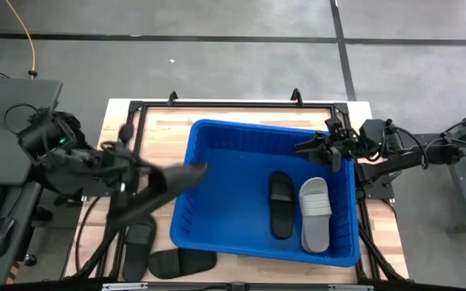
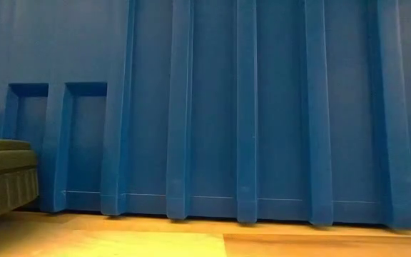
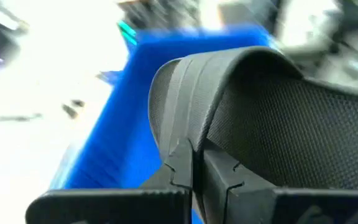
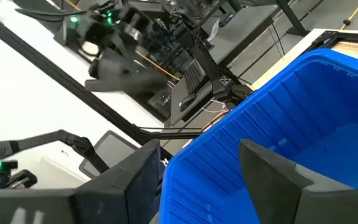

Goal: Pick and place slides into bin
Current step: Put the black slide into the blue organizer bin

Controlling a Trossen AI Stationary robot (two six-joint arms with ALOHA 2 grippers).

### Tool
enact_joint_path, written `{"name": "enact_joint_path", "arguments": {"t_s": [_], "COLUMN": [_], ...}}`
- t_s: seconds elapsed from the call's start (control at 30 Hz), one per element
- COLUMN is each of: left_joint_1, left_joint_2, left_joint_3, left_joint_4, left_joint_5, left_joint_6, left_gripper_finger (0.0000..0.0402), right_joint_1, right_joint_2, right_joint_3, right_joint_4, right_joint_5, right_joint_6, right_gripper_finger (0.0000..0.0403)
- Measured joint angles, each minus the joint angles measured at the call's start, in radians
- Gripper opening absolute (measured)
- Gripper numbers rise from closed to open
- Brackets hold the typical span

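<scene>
Left gripper [image 1: 136,179] clamps a black slide [image 1: 164,187] at the bin's [image 1: 217,129] 9 o'clock rim, right gripper [image 1: 324,148] gapes empty at 3 o'clock; two slides in bin [image 1: 299,208], two on table [image 1: 162,255] left.

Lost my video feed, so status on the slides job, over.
Left gripper shut on black slide, at bin left rim. Right gripper open, empty, over far right rim. Two slides inside, two on table. Path clear.

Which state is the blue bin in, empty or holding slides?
Holding slides. The high view shows the bin with one black slide and one light grey slide lying side by side on its floor.
</scene>
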Motion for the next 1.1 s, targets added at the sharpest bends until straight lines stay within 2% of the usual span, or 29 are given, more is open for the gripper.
{"name": "enact_joint_path", "arguments": {"t_s": [0.1,0.23,0.37,0.57,0.7,0.9,1.0,1.1], "left_joint_1": [0.064,0.170,0.278,0.410,0.470,0.556,0.592,0.628], "left_joint_2": [0.000,0.020,0.080,0.178,0.261,0.351,0.398,0.453], "left_joint_3": [0.001,-0.009,-0.024,-0.023,-0.026,-0.025,-0.025,-0.024], "left_joint_4": [0.100,0.182,0.214,0.248,0.326,0.514,0.556,0.598], "left_joint_5": [-0.136,-0.160,-0.082,0.030,0.084,0.133,0.156,0.231], "left_joint_6": [0.051,0.157,0.205,0.207,0.252,0.331,0.373,0.376], "left_gripper_finger": [0.0000,0.0000,0.0000,0.0000,0.0000,0.0000,0.0000,0.0000], "right_joint_1": [0.000,0.005,0.030,0.074,0.074,0.063,0.062,0.062], "right_joint_2": [0.000,0.000,0.000,-0.040,-0.130,-0.362,-0.459,-0.527], "right_joint_3": [0.000,0.000,0.000,-0.004,-0.128,-0.428,-0.487,-0.505], "right_joint_4": [0.002,0.017,0.087,0.331,0.592,0.884,0.897,0.861], "right_joint_5": [-0.008,-0.036,-0.078,-0.247,-0.363,-0.331,-0.293,-0.286], "right_joint_6": [0.020,0.038,0.009,-0.153,-0.190,-0.117,-0.095,-0.094], "right_gripper_finger": [0.0207,0.0207,0.0207,0.0207,0.0206,0.0207,0.0206,0.0207]}}
